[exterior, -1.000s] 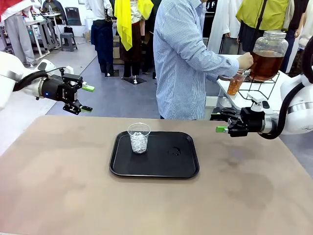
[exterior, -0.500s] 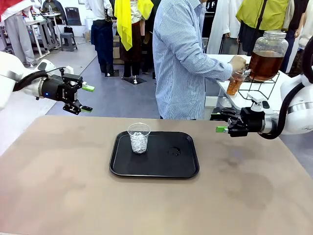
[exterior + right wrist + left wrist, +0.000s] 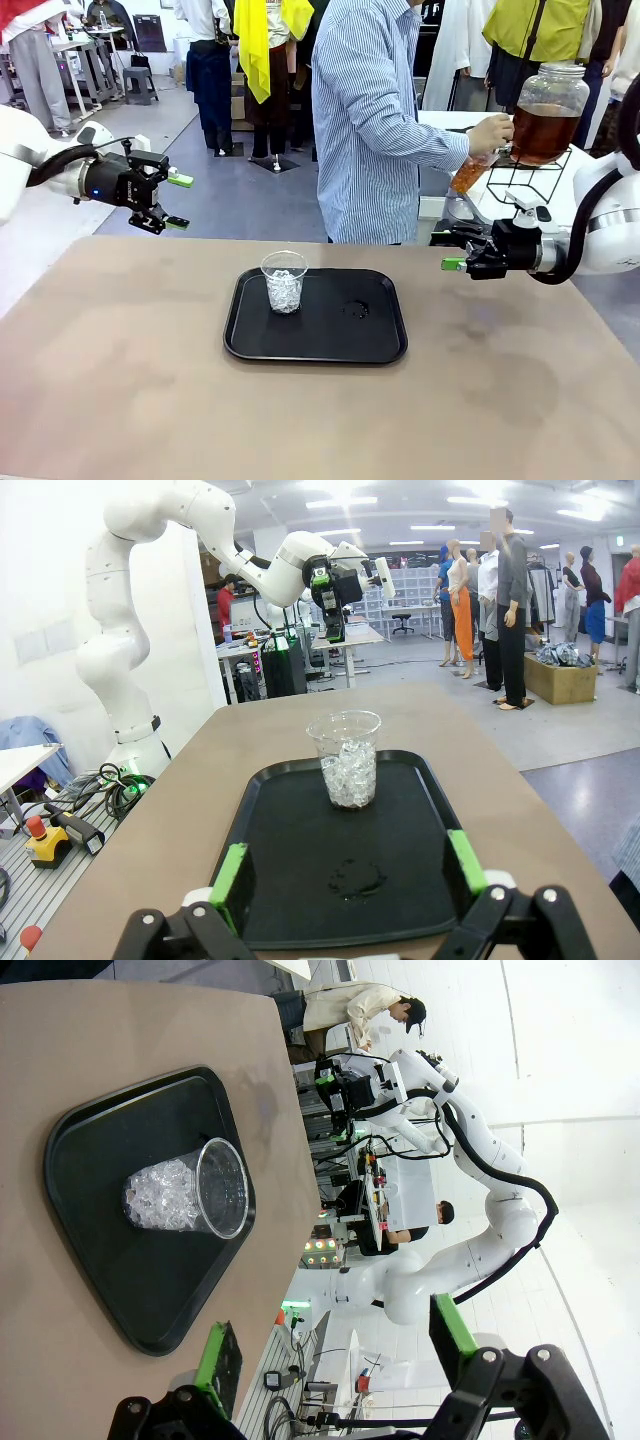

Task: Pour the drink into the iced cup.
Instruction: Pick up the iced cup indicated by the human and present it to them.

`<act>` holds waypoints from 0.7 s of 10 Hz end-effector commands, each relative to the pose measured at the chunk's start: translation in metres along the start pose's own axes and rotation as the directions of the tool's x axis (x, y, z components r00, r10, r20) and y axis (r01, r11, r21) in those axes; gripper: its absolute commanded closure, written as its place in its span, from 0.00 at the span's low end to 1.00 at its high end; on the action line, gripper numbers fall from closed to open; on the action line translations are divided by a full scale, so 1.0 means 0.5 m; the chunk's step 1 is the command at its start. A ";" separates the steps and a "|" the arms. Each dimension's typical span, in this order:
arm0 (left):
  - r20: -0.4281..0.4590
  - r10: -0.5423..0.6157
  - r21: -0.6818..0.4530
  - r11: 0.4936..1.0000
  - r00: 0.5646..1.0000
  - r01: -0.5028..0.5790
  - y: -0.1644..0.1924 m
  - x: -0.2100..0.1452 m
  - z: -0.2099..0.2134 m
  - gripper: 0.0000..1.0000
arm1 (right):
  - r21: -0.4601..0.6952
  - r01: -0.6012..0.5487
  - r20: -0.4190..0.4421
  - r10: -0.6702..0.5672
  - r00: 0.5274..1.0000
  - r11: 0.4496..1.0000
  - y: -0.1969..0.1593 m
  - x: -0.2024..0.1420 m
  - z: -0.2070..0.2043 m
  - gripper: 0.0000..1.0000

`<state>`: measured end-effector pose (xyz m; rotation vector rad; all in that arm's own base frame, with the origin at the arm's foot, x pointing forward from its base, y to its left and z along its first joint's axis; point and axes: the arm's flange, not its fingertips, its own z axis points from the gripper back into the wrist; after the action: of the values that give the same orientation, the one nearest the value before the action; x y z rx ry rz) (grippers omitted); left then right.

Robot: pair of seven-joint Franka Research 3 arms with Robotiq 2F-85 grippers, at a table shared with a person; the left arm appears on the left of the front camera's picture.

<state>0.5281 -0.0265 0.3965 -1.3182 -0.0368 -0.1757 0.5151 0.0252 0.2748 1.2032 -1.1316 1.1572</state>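
The iced cup (image 3: 284, 282), clear plastic and part full of ice, stands upright on the left part of a black tray (image 3: 380, 340). It shows too in the left wrist view (image 3: 190, 1197) and the right wrist view (image 3: 347, 758). Across the table a person in a striped shirt holds a small clear cup of the amber drink (image 3: 467, 176) beside a big glass jar (image 3: 546, 110) of the same liquid. My left gripper (image 3: 178, 202) hovers open off the table's far left corner. My right gripper (image 3: 448, 250) hovers open at the far right edge. Both hold nothing (image 3: 335, 1350) (image 3: 348, 865).
A small wet patch (image 3: 355, 309) marks the tray right of the cup. The jar rests on a black wire stand (image 3: 530, 180) on a white side table behind my right arm. Bare brown tabletop (image 3: 120, 380) surrounds the tray.
The person's hand has drawn the small cup of drink away from the jar's tap, a little leftward and tilted. Both arms stay still.
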 end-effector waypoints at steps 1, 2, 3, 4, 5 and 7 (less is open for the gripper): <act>-0.002 -0.005 0.001 1.000 1.000 0.005 -0.003 -0.001 0.001 0.00 | 0.002 -0.001 -0.005 0.001 1.000 1.000 -0.003 0.006 -0.004 0.00; -0.002 -0.005 0.001 1.000 1.000 0.005 -0.003 -0.001 0.001 0.00 | 0.002 -0.001 -0.005 0.001 1.000 1.000 -0.003 0.006 -0.004 0.00; -0.002 -0.005 0.001 1.000 1.000 0.005 -0.003 -0.001 0.001 0.00 | 0.002 -0.001 -0.005 0.001 1.000 1.000 -0.003 0.006 -0.004 0.00; -0.002 -0.005 0.001 1.000 1.000 0.005 -0.003 -0.001 0.001 0.00 | 0.002 -0.001 -0.005 0.001 1.000 1.000 -0.003 0.006 -0.004 0.00; -0.002 -0.005 0.001 1.000 1.000 0.005 -0.003 -0.001 0.001 0.00 | 0.002 -0.001 -0.005 0.001 1.000 1.000 -0.003 0.006 -0.004 0.00; -0.002 -0.005 0.001 1.000 1.000 0.005 -0.003 -0.001 0.001 0.00 | 0.002 -0.001 -0.005 0.001 1.000 1.000 -0.003 0.006 -0.004 0.00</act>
<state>0.5281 -0.0265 0.3965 -1.3182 -0.0368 -0.1756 0.5151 0.0251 0.2748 1.2032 -1.1316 1.1572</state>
